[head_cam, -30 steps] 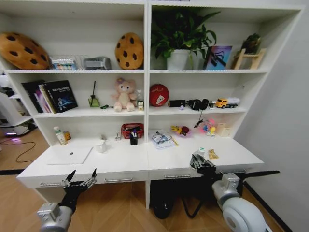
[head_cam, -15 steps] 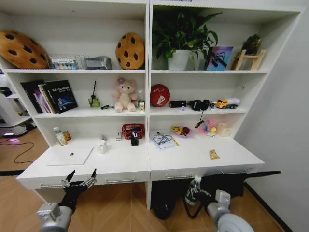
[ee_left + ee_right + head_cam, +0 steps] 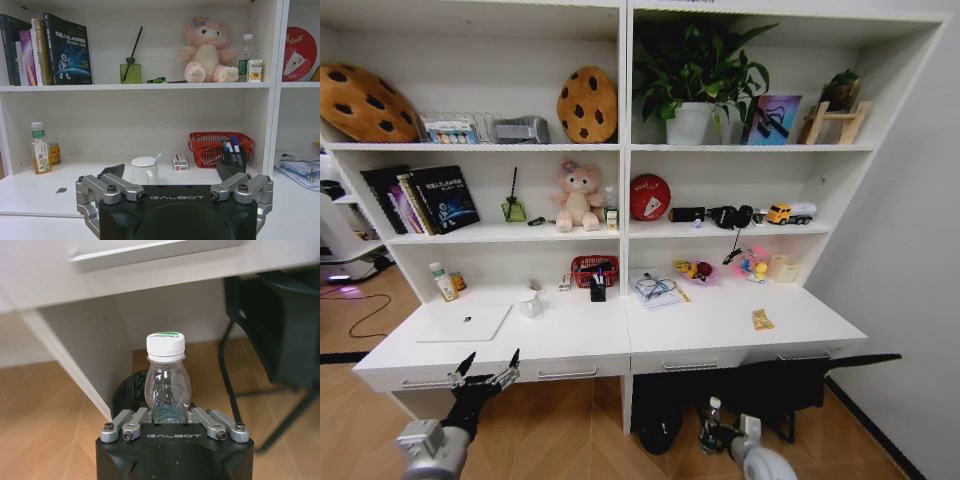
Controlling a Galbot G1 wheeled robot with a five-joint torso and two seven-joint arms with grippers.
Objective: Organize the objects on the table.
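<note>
My right gripper hangs low under the white table, shut on a clear plastic bottle with a white-and-green cap, held upright. In the right wrist view the gripper clamps the bottle's body. A black bin stands just behind and below it. My left gripper is open in front of the left drawer; in the left wrist view its fingers are spread. On the table lie a silver laptop and a flat yellow packet. Pens stand in a black holder.
A black chair is tucked under the right half of the table, close to my right arm. A white mug, a red basket and a small drink bottle stand at the back of the table. Shelves above are full.
My right gripper has dropped from the table's front edge to near the floor, carrying the bottle down beside the black bin. The left arm has not moved.
</note>
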